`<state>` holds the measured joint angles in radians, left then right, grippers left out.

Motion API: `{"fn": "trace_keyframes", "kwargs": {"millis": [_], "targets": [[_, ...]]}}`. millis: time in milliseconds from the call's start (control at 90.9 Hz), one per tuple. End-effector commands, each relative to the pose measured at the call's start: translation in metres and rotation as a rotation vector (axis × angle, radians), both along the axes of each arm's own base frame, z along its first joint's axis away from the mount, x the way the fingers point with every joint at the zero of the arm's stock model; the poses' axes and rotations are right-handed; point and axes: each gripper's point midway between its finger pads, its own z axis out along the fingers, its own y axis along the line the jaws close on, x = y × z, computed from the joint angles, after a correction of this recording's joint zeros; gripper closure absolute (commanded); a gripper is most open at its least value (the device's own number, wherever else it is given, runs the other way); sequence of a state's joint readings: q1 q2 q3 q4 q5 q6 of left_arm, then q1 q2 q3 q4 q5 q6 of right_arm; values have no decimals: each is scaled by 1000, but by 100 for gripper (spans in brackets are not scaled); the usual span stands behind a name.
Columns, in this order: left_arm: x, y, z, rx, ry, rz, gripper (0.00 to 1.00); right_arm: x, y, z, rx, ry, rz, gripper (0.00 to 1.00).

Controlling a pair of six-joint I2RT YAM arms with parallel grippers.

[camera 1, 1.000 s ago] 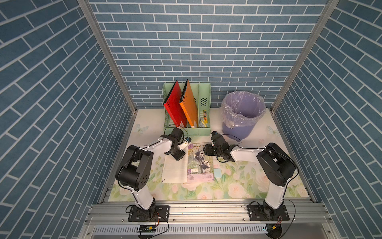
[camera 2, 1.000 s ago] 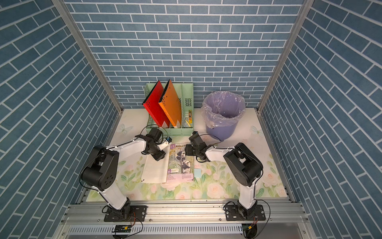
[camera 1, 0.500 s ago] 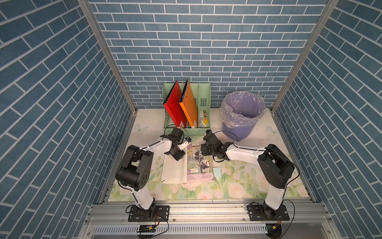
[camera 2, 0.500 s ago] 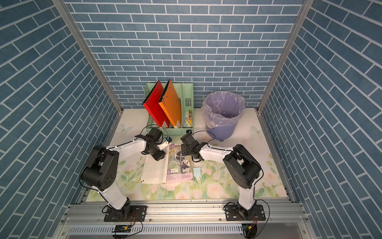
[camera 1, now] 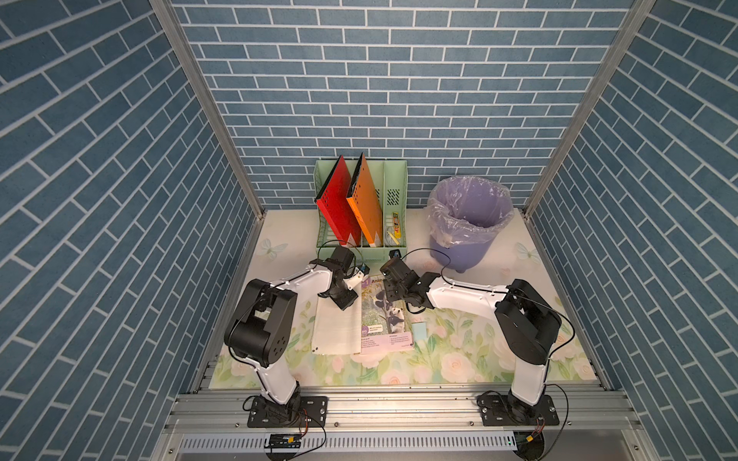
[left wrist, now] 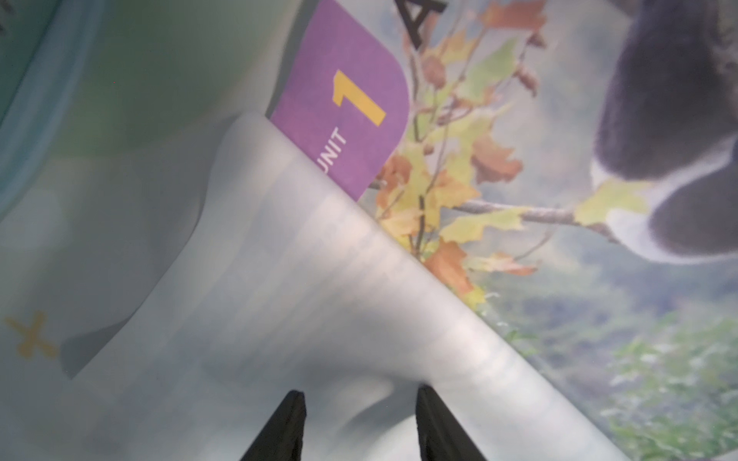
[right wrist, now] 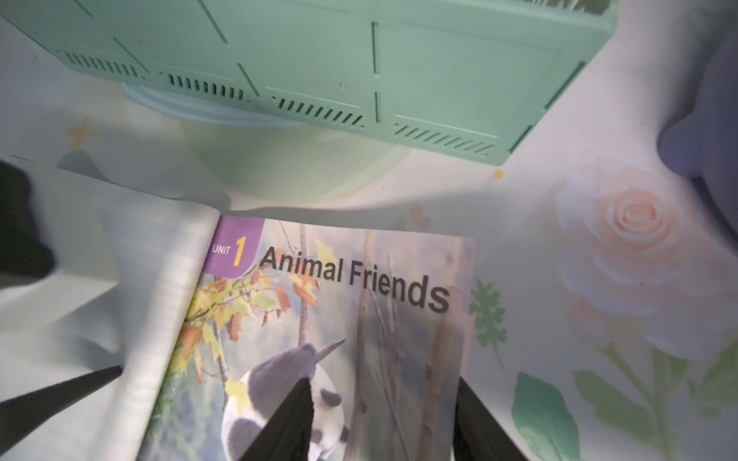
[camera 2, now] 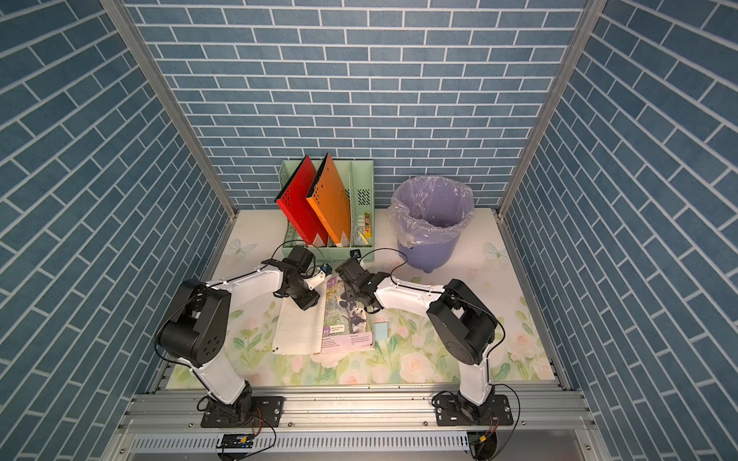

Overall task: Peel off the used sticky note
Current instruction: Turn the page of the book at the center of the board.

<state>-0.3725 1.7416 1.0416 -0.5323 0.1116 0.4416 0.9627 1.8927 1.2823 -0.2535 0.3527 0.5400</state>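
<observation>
An open book (camera 1: 385,319) lies flat in both top views, a blank white page (camera 1: 335,327) on one side and a panda page titled "Animal Friends" (right wrist: 351,279) on the other. A pale blue sticky note (camera 1: 418,330) rests at the book's right edge; no wrist view shows it. My left gripper (camera 1: 345,306) is open, its tips pressed onto the white page (left wrist: 279,299), which buckles between them. Also open, my right gripper (camera 1: 389,296) hovers over the panda (right wrist: 279,375) near the top of the printed page, nothing between its fingers (right wrist: 297,411).
A green file holder (camera 1: 393,199) with a red folder (camera 1: 337,207) and an orange one (camera 1: 365,203) stands at the back. Beside it is a purple bin (camera 1: 469,227) lined with a plastic bag. The table has a floral cover (camera 1: 459,359).
My right gripper has risen a little and turned above the panda page, and its jaws have narrowed a little. The left arm has stayed put.
</observation>
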Motion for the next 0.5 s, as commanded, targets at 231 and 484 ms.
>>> {"fn": "trace_keyframes", "kwargs": {"millis": [231,484], "targets": [[1,-5,-1,-7,19,-9,50,-5,-6,-14,-160,-27,18,48],[1,-3,2,-4,9,-10,50,-9,11,-17,44,44,61,76]]}}
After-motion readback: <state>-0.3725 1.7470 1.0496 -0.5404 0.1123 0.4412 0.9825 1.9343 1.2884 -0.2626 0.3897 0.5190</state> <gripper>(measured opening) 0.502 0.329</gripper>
